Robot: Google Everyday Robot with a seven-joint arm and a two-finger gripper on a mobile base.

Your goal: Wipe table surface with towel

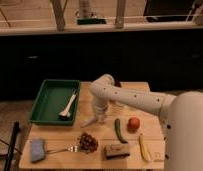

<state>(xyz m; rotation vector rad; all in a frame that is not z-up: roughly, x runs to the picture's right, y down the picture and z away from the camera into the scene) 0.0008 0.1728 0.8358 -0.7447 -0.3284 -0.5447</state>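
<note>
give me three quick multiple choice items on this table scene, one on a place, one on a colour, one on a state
1. Where does the white brush lie?
A. in the green plastic tray
B. beside the yellow banana
C. on the floor

2. What colour is the round fruit next to the long green pepper?
A. blue
B. red-orange
C. white

3. How does the gripper stand?
A. raised high above the rail
B. inside the tray
C. low over the light wooden table surface, at the pale cloth towel

Answers: 1 A, the brush rests on the tray floor. 2 B, it shows red-orange. 3 C, the arm bends down mid-table onto the cloth.
</note>
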